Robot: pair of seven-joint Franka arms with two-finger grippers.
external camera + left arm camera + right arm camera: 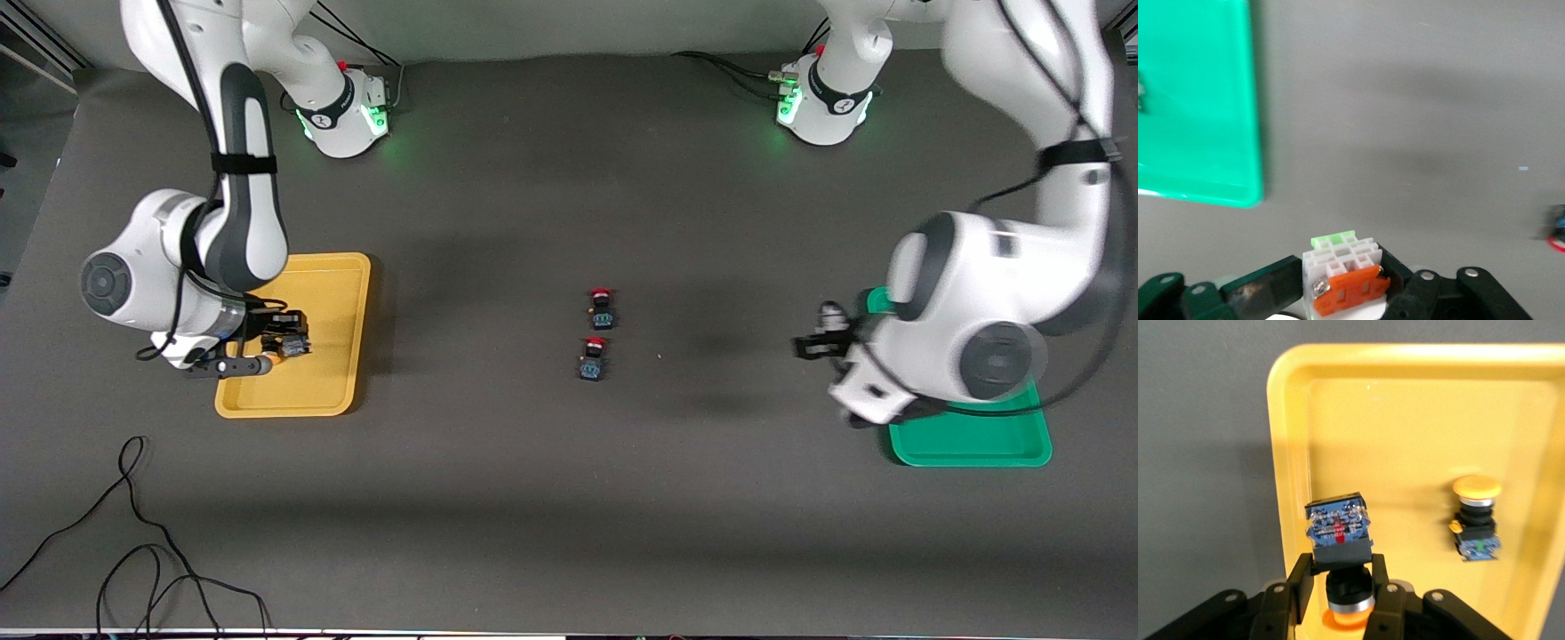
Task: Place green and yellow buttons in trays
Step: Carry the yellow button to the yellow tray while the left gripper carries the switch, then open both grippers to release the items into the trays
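Dark tabletop [533, 498], two red-capped switches [602, 308] midway between yellow tray [342, 293] and green tray [978, 444].

**Two trays and a pair of red-capped switches on a dark grey table**

A dark grey table [533, 178] carries a yellow tray [347, 302] toward the right arm's end and a green tray [978, 444] toward the left arm's end, the two well apart. Between them, near the middle of the surface, lie two small red-capped switches with black bodies, close together: one [602, 308] farther from the front camera, the other [593, 358] nearer to it. Both arm bases stand on the table's edge farthest from that camera, the right arm's base [342, 111] and the left arm's base [822, 102]. A loose black cable [133, 551] curls across the corner nearest the camera at the right arm's end.
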